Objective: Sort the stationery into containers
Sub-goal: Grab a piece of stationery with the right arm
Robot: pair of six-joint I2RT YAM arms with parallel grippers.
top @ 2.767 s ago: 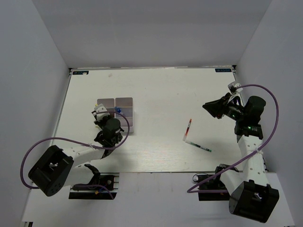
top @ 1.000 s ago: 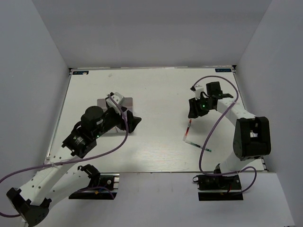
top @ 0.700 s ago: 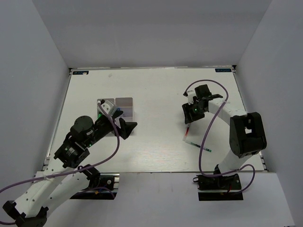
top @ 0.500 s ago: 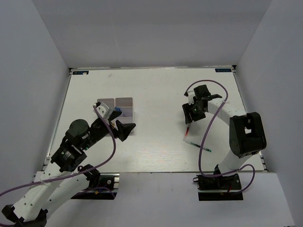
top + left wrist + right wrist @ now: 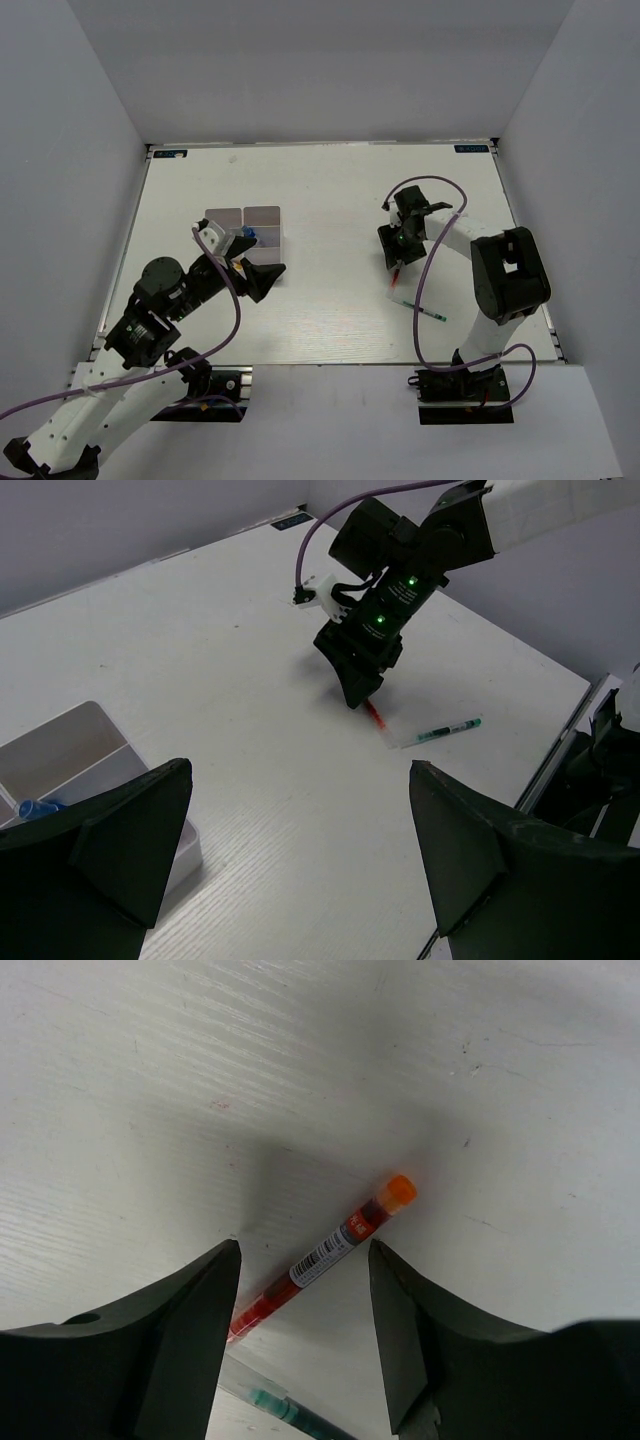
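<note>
A red pen with an orange cap lies on the white table, right of centre. My right gripper hangs low over it, open, one finger on each side of the pen without touching it. A green-tipped white pen lies just nearer the table's front, its tip showing in the right wrist view. The white divided tray sits at the left, with a blue-capped tube in it. My left gripper is open and empty at the tray's near right corner.
In the left wrist view the tray is at the lower left, the blue cap just inside it. The right gripper and both pens lie across the table. The table's right edge is close to them.
My right gripper has come down over the red pen, its jaws wider open than before. My left arm has risen from over the tray.
</note>
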